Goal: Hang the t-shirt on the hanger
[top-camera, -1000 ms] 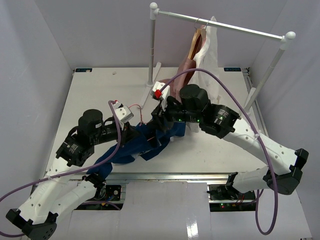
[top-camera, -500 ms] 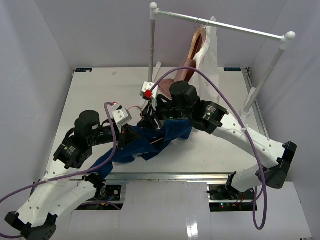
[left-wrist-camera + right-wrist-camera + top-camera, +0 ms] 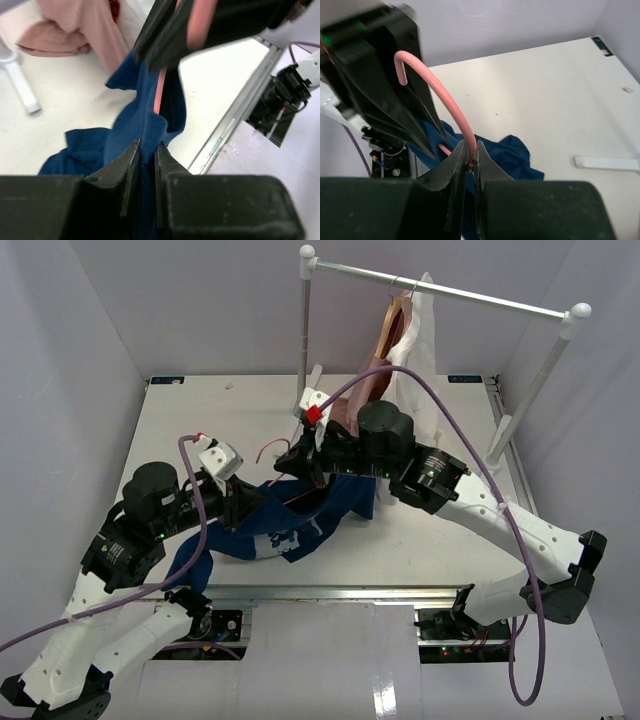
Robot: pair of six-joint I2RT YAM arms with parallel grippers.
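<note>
The right end effector [image 3: 468, 151] pinches the hanger [image 3: 451, 102] below its hook; the left end effector [image 3: 146, 151] grips the t-shirt [image 3: 345, 502], bunched by the near edge of the desk [image 3: 200, 420]. Threading is in hand; next, probably, drawing fabric over a hanger shoulder.

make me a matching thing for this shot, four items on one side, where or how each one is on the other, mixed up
Things:
1. t-shirt
2. hanger
3. dusty-pink garment
4. rail

Place or state:
a. pink, clamped near its hook in the right gripper
b. white bar across the back, on two posts
c. navy, pinched in the left gripper
d. hangs down at the back, lower end on the table

Pairs: 1-c, 2-a, 3-d, 4-b
</note>
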